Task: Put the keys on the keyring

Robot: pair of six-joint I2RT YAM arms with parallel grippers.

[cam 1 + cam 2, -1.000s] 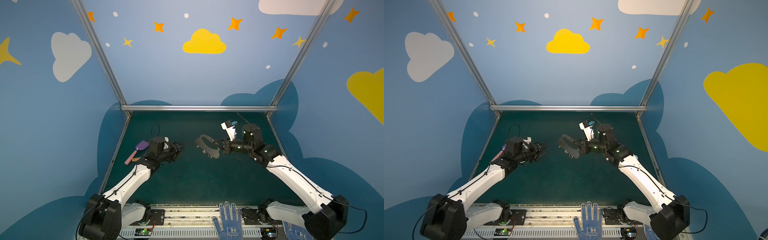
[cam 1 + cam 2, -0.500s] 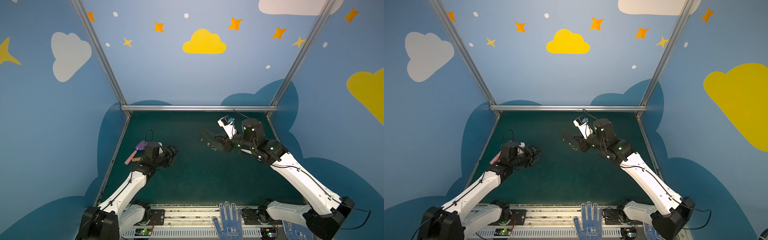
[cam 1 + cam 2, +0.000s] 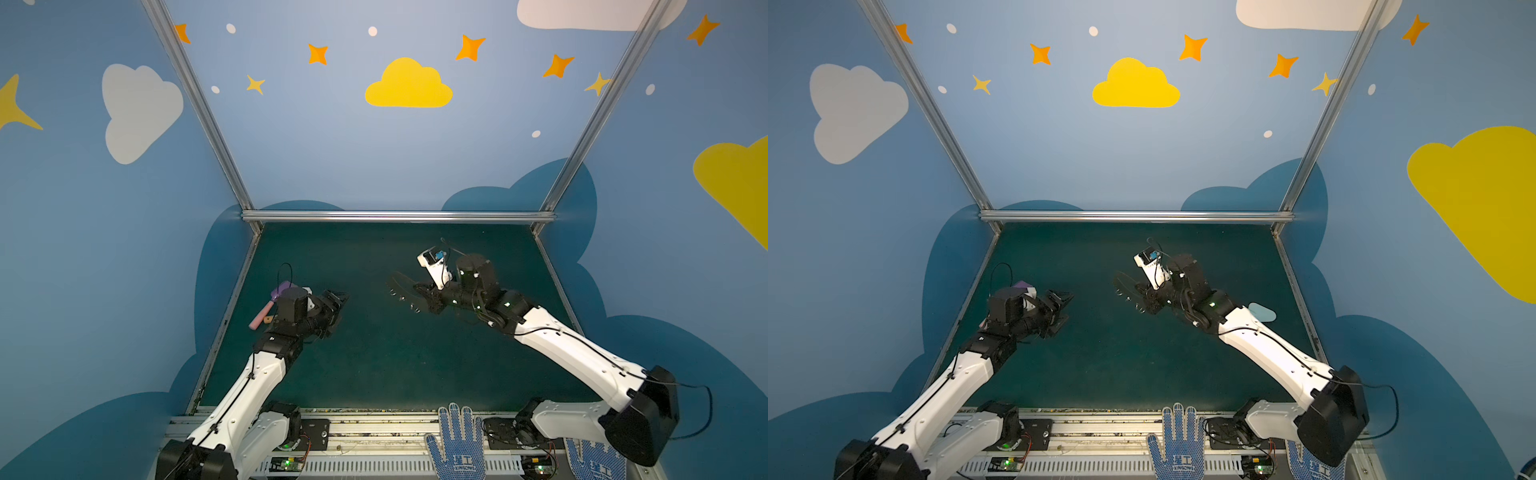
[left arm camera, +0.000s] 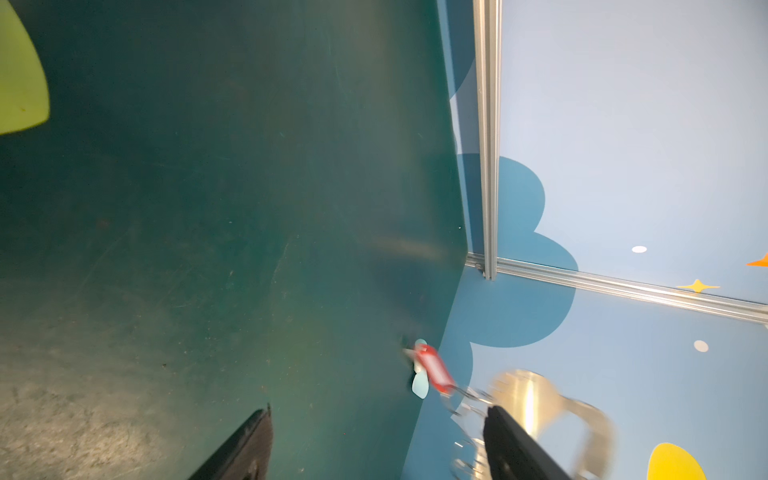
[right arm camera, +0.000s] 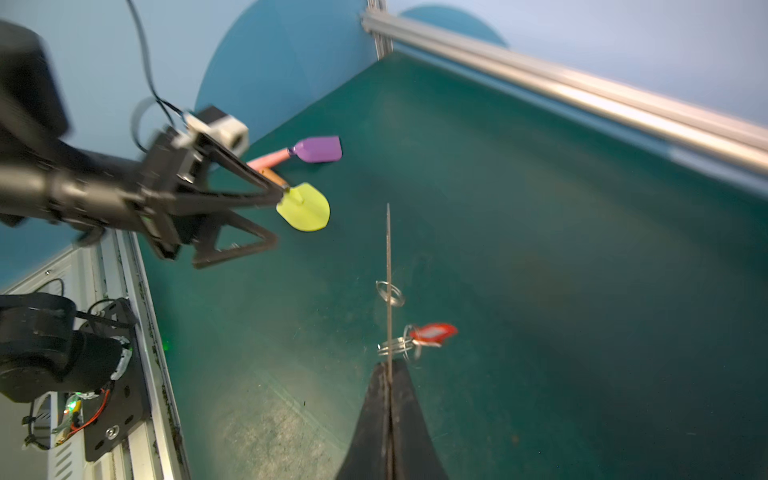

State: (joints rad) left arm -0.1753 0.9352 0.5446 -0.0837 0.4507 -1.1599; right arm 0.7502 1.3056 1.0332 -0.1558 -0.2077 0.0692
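Since a second ago our left end effector has backed off a little and spread its jaws wide, gripping nothing.

Our right end effector is clamped tight on the keyring, a thin grey plate seen edge-on from the right wrist and held in the air over the green counter. We see the keys hanging on that plate just beside the fingertips: split rings straddle its edge and the red tag juts to one side, blurred. The purple shovel and yellow-green shovel lie near the left end effector.
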